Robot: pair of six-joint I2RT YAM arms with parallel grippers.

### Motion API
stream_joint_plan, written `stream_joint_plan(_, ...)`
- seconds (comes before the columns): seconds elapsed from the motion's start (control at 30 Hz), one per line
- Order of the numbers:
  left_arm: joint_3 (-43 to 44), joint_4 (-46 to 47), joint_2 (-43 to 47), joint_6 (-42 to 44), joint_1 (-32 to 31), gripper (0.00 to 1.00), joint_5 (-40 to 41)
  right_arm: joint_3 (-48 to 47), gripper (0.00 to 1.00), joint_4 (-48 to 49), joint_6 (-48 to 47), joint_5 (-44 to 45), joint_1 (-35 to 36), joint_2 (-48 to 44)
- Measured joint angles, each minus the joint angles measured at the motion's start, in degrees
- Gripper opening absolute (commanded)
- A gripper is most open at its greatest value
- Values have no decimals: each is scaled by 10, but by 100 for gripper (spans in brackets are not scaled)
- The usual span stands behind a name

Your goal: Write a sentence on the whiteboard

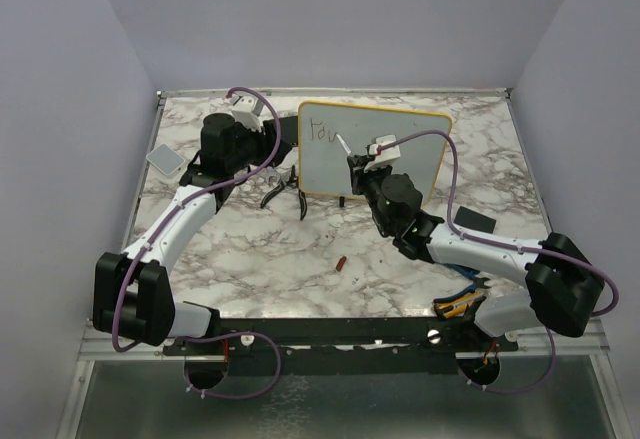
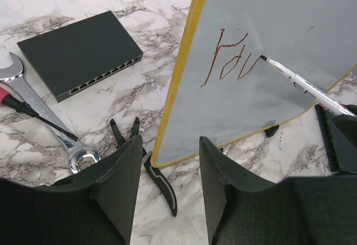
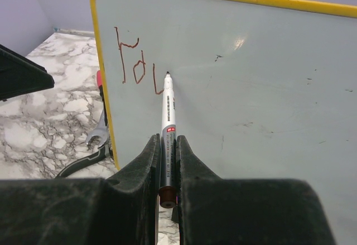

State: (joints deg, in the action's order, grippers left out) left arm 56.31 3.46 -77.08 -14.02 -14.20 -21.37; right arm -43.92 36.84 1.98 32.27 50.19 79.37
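Your right gripper [image 3: 167,144] was clamped on the marker [image 3: 168,105], whose tip touched the whiteboard [image 3: 268,89] at 3 o'clock of the sentence [image 3: 134,61], just three reddish letters. The board stood upright toward 12 o'clock on the table [image 1: 260,259]. Your left gripper [image 2: 170,142] held its fingers apart beside the board's left edge.

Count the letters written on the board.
3, in a row at the board's upper left: Y, then o, then a u, perhaps unfinished, at the marker tip.
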Motion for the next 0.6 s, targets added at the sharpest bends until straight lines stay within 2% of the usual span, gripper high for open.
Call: stream_joint_plan(0.6, 0, 0, 0, 0, 1, 47, 0, 16, 0, -14, 38, -3, 0, 0)
